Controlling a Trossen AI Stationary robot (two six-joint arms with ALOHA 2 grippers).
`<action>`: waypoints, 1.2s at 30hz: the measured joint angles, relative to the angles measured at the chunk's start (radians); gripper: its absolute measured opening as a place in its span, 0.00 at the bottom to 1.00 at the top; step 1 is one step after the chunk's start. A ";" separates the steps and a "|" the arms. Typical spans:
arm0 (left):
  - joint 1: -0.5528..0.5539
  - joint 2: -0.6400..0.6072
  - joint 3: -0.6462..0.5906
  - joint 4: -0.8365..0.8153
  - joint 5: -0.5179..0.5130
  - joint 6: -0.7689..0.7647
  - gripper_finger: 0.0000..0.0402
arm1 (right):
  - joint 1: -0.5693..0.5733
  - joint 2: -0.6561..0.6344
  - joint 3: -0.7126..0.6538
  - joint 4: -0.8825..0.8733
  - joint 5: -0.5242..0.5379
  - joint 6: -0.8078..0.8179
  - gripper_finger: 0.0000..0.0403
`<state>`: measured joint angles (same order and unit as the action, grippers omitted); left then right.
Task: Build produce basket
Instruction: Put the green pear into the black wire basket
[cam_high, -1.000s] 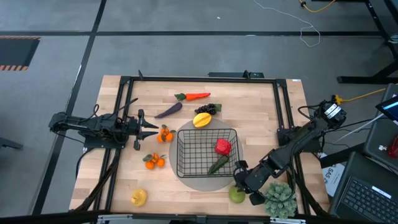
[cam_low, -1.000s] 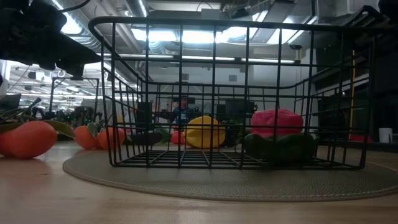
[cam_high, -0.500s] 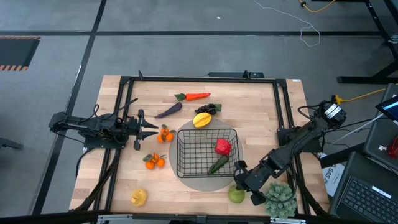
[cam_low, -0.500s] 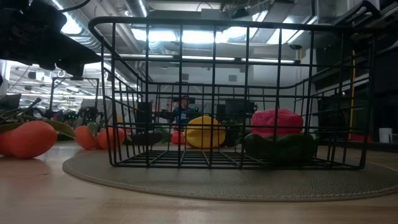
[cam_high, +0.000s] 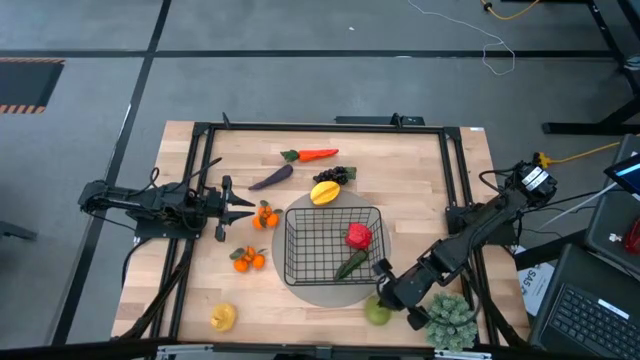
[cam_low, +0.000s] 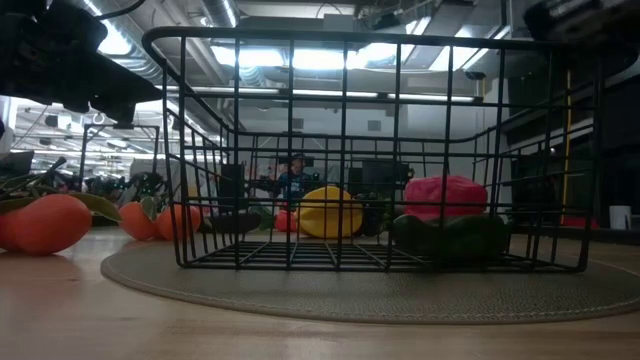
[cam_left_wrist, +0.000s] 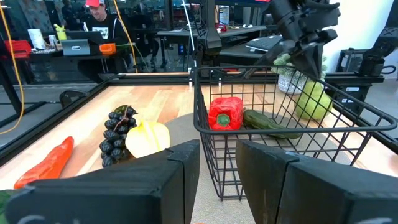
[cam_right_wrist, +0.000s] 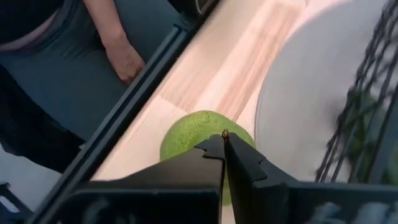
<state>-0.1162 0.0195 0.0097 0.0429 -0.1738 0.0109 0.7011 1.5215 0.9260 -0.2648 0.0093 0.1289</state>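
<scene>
The black wire basket (cam_high: 290, 245) stands on a grey round mat (cam_high: 330, 292) and holds a red pepper (cam_high: 358, 236) and a green cucumber (cam_high: 351, 264). A green apple (cam_high: 376, 314) lies by the mat near the table's near edge, under my right gripper (cam_right_wrist: 224, 142), which is shut at its top. My left gripper (cam_left_wrist: 217, 168) stands open and level at the table's left, touching nothing. Carrot (cam_high: 312, 155), eggplant (cam_high: 271, 178), grapes (cam_high: 336, 175), a yellow fruit (cam_high: 324, 192), tangerines (cam_high: 265, 215) and another yellow fruit (cam_high: 223, 317) lie loose on the wood. My right gripper pinches the apple's small brown stem (cam_right_wrist: 224, 132) between its two fingertips, at the apple's top. The fingers slant down at it from the table's right. The apple (cam_left_wrist: 313, 99) sits upright under them; whether it has left the table I cannot tell.
A bushy pale-green plant (cam_high: 449, 320) stands right of the apple at the near right corner. A second bunch of tangerines (cam_high: 248, 259) lies left of the basket. A person's hand (cam_right_wrist: 124, 59) shows beyond the black frame rail at the table's near edge.
My right gripper has stayed over the apple, rolled about its own axis and shut its fingers at the apple's top. The apple stays by the mat.
</scene>
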 joint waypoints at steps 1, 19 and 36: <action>0.000 0.000 0.000 0.000 0.000 0.000 0.23 | -0.005 0.000 0.000 0.016 0.000 -0.037 0.00; 0.000 0.000 0.000 0.000 0.000 0.000 0.23 | -0.114 0.000 0.308 0.083 0.363 -0.458 0.00; 0.000 0.000 0.000 0.000 0.000 0.000 0.23 | -0.376 0.000 0.449 0.104 0.574 -0.477 0.00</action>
<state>-0.1162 0.0196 0.0093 0.0432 -0.1738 0.0109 0.3251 1.5211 1.3748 -0.1612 0.5834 -0.3479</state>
